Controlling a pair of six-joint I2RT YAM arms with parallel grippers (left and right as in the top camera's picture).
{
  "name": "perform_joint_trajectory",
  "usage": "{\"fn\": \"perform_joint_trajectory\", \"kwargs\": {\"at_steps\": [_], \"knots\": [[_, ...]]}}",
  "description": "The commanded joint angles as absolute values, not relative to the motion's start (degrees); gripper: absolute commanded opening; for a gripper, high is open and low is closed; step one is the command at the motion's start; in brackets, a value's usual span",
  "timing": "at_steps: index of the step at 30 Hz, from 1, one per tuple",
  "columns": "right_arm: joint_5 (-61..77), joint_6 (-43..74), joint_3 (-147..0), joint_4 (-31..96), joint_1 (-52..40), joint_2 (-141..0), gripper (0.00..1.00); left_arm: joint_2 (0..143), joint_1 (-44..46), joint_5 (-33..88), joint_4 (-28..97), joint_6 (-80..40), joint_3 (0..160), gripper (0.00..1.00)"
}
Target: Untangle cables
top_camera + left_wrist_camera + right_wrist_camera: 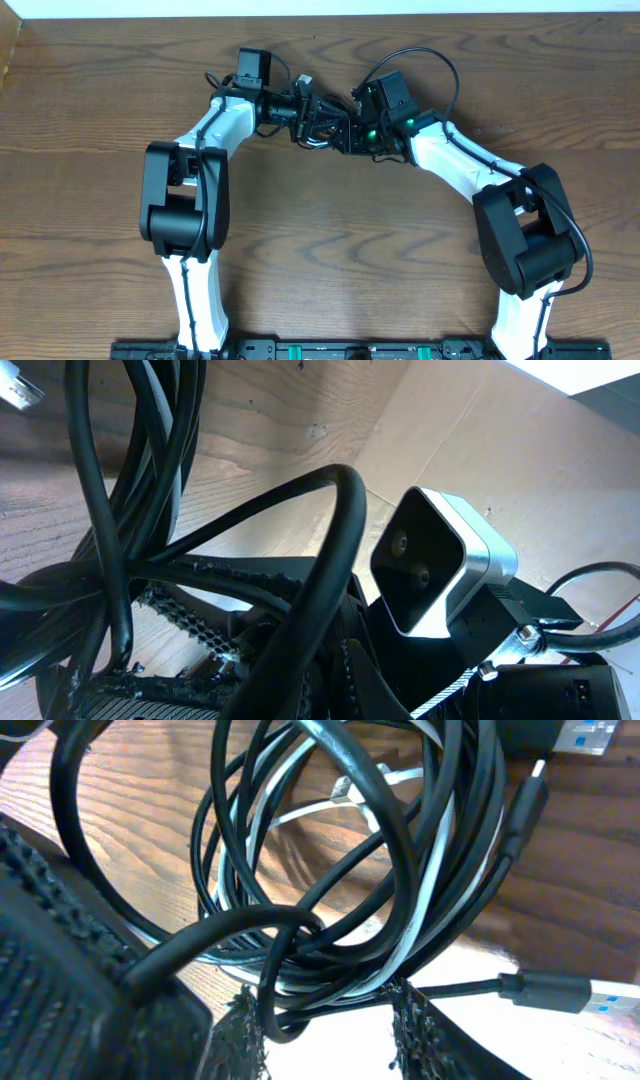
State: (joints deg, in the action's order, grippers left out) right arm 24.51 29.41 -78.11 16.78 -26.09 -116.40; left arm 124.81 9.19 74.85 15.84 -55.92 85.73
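The cables (318, 122) form a tangled bundle between both wrists at the far middle of the table. In the right wrist view, black loops (400, 850) and a white cable (300, 815) run together, and the bundle fills the gap between the fingertips of my right gripper (330, 1020), which is closing on it. One small black loop (280, 1020) hangs down inside the jaws. My left gripper (335, 685) is shut, with a black cable (345, 510) arching up from its jaws. More black strands (120, 480) hang at the left.
A plug on a black cord (560, 990) sticks out to the right, and another plug (585, 735) lies at the top right. The right wrist's camera housing (440, 560) sits close in front of the left gripper. The wooden table (320, 260) spreads around both arms.
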Motion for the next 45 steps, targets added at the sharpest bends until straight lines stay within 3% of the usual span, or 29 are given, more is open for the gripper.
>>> {"fn": "perform_joint_trajectory", "kwargs": {"at_steps": [1,4,8,9,40,41,43,45], "knots": [[22.1,31.6,-80.2,14.2,-26.4,-115.4,0.37,123.1,11.9,80.3,17.4,-56.5,85.3,0.07],[17.5,31.5,-80.2,15.9,-26.8,-115.4,0.27,123.1,11.9,80.4,17.4,-56.5,85.3,0.07],[12.8,29.0,-80.2,17.7,-26.8,-115.4,0.02,123.1,11.9,80.4,17.4,-56.5,85.3,0.07],[11.9,28.2,-80.2,18.2,-26.5,-115.4,0.01,123.1,11.9,80.4,17.4,-56.5,85.3,0.07],[5.8,11.8,-80.0,34.9,-14.3,-115.4,0.01,122.8,8.7,90.1,17.6,-57.3,85.3,0.07],[7.8,11.0,-80.0,35.0,-14.3,-115.4,0.10,122.8,8.7,90.1,17.4,-56.7,85.3,0.07],[13.0,10.0,-80.0,34.9,-14.3,-115.4,0.39,122.8,8.9,90.0,17.4,-55.0,85.3,0.07],[19.2,9.8,-80.0,34.0,-14.3,-115.4,0.48,122.8,8.9,90.0,17.4,-54.0,85.3,0.08]]}}
